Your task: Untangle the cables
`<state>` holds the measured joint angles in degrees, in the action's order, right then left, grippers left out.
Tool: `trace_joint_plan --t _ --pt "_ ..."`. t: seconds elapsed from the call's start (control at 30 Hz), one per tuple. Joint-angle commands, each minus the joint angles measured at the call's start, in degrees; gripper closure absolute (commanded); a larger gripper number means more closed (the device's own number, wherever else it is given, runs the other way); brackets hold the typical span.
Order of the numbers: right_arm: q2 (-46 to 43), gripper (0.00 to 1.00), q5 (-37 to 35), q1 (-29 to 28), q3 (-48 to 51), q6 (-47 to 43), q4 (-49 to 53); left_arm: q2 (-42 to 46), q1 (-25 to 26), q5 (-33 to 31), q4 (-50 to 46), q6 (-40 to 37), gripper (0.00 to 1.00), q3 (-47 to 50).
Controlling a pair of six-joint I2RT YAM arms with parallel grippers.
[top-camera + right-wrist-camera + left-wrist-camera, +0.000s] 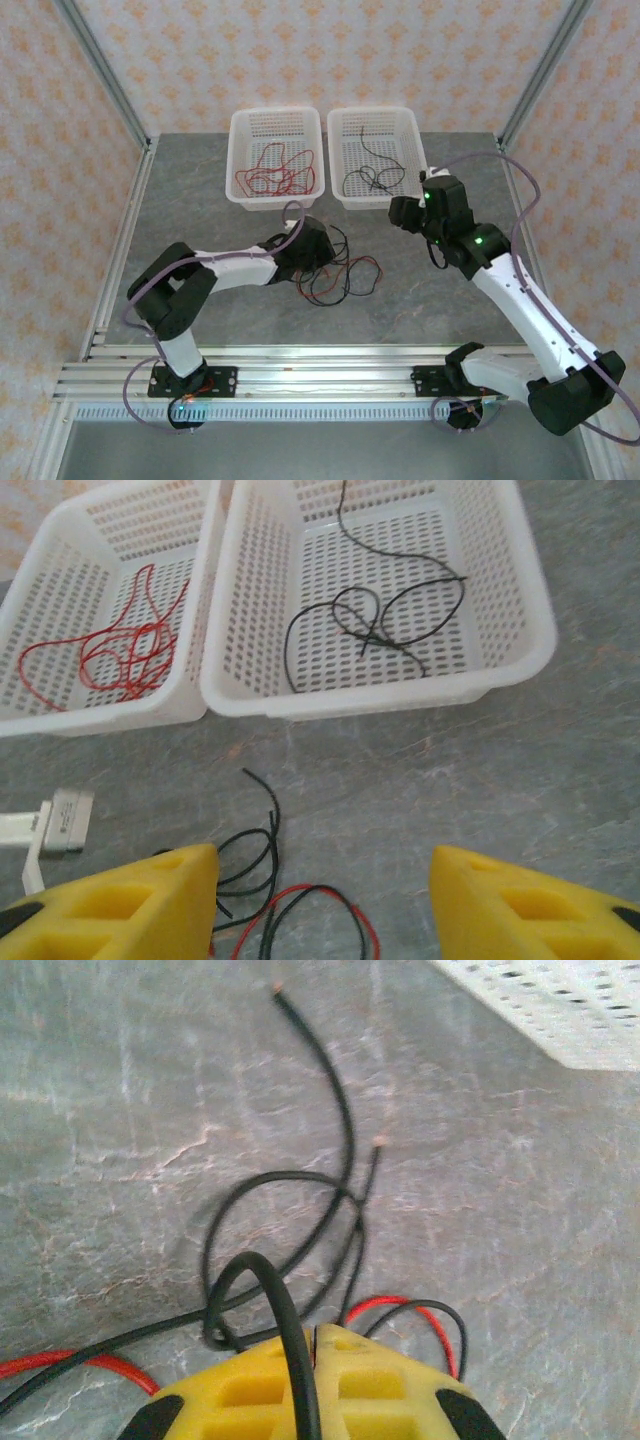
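A tangle of red and black cables (pixel 338 275) lies on the grey table in front of the baskets. My left gripper (pixel 318 255) is down at its left edge. In the left wrist view the yellow fingers (pixel 250 1390) are pressed together, and the left gripper (pixel 318 1332) is shut on a black cable (pixel 262 1270) that arches up from the table and runs down their seam. A red cable (pixel 400 1303) loops beside it. My right gripper (pixel 400 212) hovers near the right basket, and in its wrist view the right gripper (pixel 325 900) is open, with loose cables (pixel 262 865) below and nothing between the fingers.
Two white perforated baskets stand at the back. The left basket (pixel 275 112) (pixel 100 720) holds red cables (pixel 275 175) (pixel 120 650). The right basket (pixel 375 112) (pixel 380 695) holds black cables (pixel 372 175) (pixel 380 620). Aluminium frame posts and patterned walls enclose the table.
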<state>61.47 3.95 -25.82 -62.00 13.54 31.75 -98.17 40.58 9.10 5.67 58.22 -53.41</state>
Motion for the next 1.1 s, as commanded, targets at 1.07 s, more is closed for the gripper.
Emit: trace_joint_plan --t 1.07 --pt "12.6 0.54 21.2 -3.1 21.0 24.3 -34.1 13.9 7.4 -4.1 -12.4 -17.5 1.0 -9.7"
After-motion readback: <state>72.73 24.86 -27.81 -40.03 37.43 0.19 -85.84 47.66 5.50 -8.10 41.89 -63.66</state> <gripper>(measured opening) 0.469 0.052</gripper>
